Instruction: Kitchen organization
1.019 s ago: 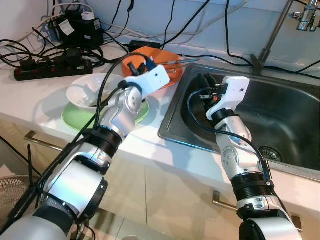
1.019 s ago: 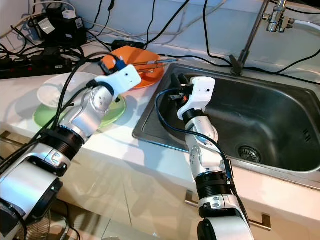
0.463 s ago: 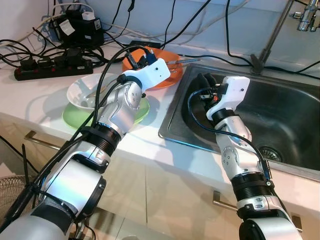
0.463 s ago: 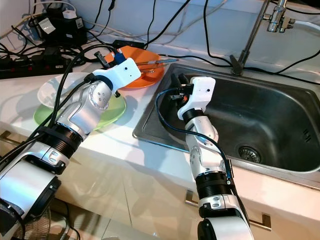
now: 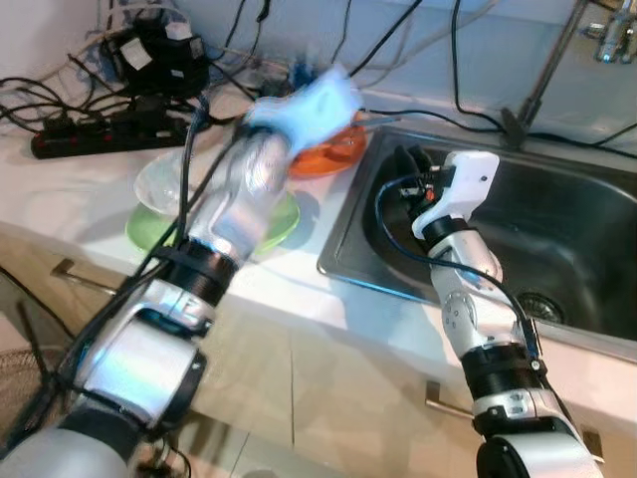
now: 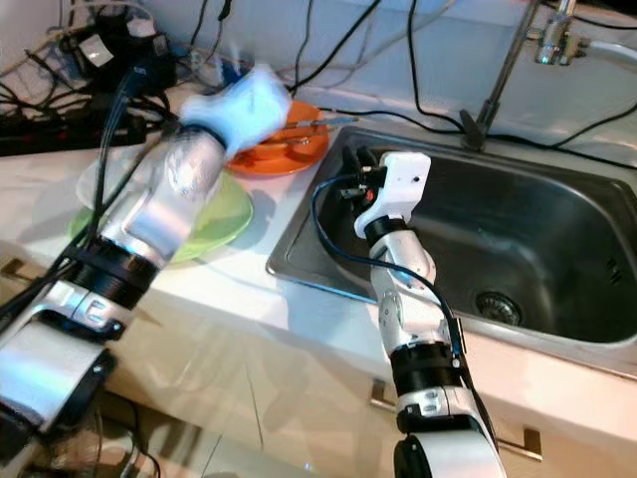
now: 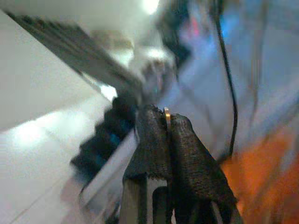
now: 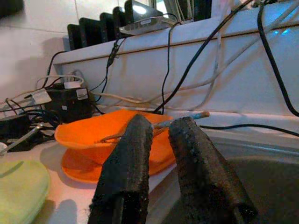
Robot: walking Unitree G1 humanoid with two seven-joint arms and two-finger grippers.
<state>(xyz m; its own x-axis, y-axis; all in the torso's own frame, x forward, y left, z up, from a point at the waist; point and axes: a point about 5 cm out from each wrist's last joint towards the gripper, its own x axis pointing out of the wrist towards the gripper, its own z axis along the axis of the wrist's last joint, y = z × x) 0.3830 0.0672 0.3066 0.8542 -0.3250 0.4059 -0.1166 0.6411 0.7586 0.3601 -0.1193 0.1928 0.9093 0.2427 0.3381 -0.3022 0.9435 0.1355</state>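
An orange bowl (image 5: pixel 333 149) stands on an orange plate beside the sink (image 5: pixel 557 229), with chopsticks (image 6: pixel 318 121) lying across it. To its left, a white bowl (image 5: pixel 159 184) rests on a green plate (image 5: pixel 274 224). My left gripper (image 5: pixel 296 74) is a blur, raised over the orange bowl's far side. In the left wrist view this gripper (image 7: pixel 167 116) is shut, and a thin bright sliver shows between its tips; I cannot tell what it is. My right gripper (image 5: pixel 403 164) hangs over the sink's left rim, fingers (image 8: pixel 126 158) slightly apart with nothing between, pointing at the orange bowl (image 8: pixel 107 133).
A black power strip (image 5: pixel 100 129), adapters and several cables crowd the counter's back left. More cables run along the wall behind the sink. The tap (image 5: pixel 607 25) stands at the back right. A metal handle (image 8: pixel 23 135) sticks out near the green plate.
My left arm has swung up and away from the white bowl, and is blurred with motion. The right arm has stayed still.
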